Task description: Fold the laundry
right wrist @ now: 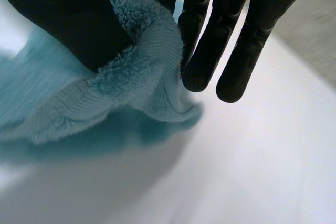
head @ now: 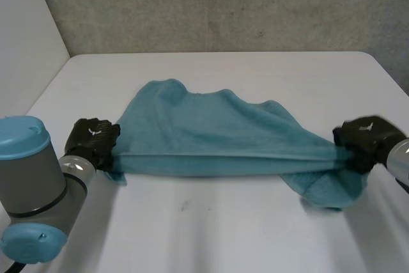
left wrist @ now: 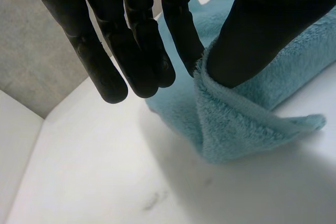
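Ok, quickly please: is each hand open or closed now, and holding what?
Left hand: closed, pinching the left end of the towel between thumb and finger.
Right hand: closed, pinching the towel's right end.

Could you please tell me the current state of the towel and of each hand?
towel, near edge pulled taut between the hands, rest rumpled on the table
left hand, shut, pinching a towel corner between thumb and finger
right hand, shut, pinching the towel's other end likewise
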Robot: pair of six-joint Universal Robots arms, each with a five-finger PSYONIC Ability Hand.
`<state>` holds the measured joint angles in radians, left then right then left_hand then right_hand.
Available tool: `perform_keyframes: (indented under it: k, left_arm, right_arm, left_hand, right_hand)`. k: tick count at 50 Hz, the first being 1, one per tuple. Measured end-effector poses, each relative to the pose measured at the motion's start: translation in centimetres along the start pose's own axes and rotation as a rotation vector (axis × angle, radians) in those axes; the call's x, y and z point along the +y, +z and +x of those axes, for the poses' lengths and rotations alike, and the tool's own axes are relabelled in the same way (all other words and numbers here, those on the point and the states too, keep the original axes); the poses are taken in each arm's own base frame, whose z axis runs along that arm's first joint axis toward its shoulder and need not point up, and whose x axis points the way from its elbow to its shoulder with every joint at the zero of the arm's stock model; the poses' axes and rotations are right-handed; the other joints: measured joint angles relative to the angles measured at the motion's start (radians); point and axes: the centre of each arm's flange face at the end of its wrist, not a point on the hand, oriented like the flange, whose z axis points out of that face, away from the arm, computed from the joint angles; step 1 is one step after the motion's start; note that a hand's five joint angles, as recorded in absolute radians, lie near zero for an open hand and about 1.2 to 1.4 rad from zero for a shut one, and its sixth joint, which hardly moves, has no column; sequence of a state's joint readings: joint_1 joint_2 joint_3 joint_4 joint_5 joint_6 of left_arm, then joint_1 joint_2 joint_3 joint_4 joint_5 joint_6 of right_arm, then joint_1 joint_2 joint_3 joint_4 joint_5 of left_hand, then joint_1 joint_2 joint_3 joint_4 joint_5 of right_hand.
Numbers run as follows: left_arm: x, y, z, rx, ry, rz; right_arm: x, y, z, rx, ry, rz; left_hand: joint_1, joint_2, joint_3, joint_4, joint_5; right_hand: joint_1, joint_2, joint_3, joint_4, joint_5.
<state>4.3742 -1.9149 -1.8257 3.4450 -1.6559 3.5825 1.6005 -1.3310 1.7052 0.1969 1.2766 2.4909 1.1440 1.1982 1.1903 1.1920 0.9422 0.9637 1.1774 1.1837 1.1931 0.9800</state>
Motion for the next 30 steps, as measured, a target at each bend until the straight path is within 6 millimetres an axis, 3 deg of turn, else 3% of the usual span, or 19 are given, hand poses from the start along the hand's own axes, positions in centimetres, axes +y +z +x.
perform_keyframes:
  k: [5,7,8,9,13,14,15,18,20,21,23,26,30]
  left_arm:
    - [-0.8,1.3,-0.6,-0.021,0.113,0.024]
    - [-1.7,2.2,-1.0,-0.040,0.147,0.052]
    - [-3.3,3.3,-1.8,-0.073,0.183,0.104]
    - [-3.3,3.3,-1.8,-0.073,0.183,0.104]
    - [-9.9,5.9,-4.6,-0.190,0.213,0.305]
    - [-11.1,6.2,-5.1,-0.212,0.210,0.345]
    - [-14.1,6.5,-6.5,-0.266,0.197,0.444]
    - [-18.8,6.2,-8.6,-0.351,0.156,0.614]
    - [-21.9,5.4,-10.1,-0.405,0.116,0.736]
    - [-24.1,4.5,-11.3,-0.445,0.080,0.835]
    - [-26.1,3.4,-12.4,-0.478,0.038,0.934]
    - [-26.7,2.9,-12.9,-0.481,0.010,0.968]
    - [-24.4,3.7,-12.0,-0.431,-0.011,0.897]
  right_arm:
    - [-0.1,1.3,0.5,-0.044,-0.087,-0.087]
    - [-1.1,1.8,1.2,-0.025,-0.114,-0.082]
    - [-2.8,2.4,2.1,0.017,-0.145,-0.053]
    - [-2.8,2.4,2.1,0.017,-0.145,-0.053]
    - [-8.8,3.3,5.1,0.180,-0.215,0.093]
    - [-9.8,3.3,5.5,0.206,-0.222,0.120]
    - [-12.0,3.2,6.4,0.274,-0.228,0.193]
    - [-16.5,2.3,8.4,0.429,-0.207,0.390]
    - [-19.2,1.2,9.4,0.518,-0.178,0.525]
    - [-22.1,-0.6,10.5,0.613,-0.135,0.693]
    - [-24.2,-3.0,11.1,0.680,-0.090,0.842]
    - [-24.6,-4.5,10.9,0.695,-0.065,0.905]
    - [-22.5,-3.6,9.5,0.629,-0.061,0.844]
  left_hand:
    - [0.000,0.001,0.001,0.003,0.000]
    - [0.000,0.001,0.002,0.003,0.000]
    - [0.000,0.001,0.002,0.003,0.000]
    - [0.000,0.001,0.002,0.003,0.000]
    - [0.000,0.002,0.003,0.003,-0.001]
    - [0.000,0.002,0.003,0.003,-0.001]
    - [0.000,0.002,0.003,0.003,-0.001]
    - [0.000,0.002,0.003,0.003,-0.001]
    - [0.000,0.002,0.003,0.003,-0.001]
    - [0.000,0.002,0.003,0.003,-0.001]
    - [0.000,0.002,0.003,0.003,-0.001]
    - [0.000,0.002,0.003,0.003,-0.001]
    - [0.000,0.002,0.003,0.003,-0.001]
  right_hand:
    - [0.000,0.000,0.000,0.000,0.000]
    - [0.000,0.000,0.000,0.000,0.000]
    - [0.000,0.000,0.000,0.000,0.000]
    - [0.000,0.000,0.000,0.000,0.000]
    - [0.000,0.005,0.001,0.000,0.000]
    - [0.000,0.005,0.001,0.000,0.002]
    - [0.000,0.005,0.001,0.000,0.007]
    - [0.000,0.005,0.001,0.000,0.008]
    - [0.000,0.005,0.001,0.000,0.012]
    - [0.003,0.005,0.001,0.000,0.015]
    - [0.010,0.005,0.001,0.000,0.018]
    - [0.010,0.005,0.001,0.000,0.020]
    - [0.010,0.005,0.002,0.000,0.020]
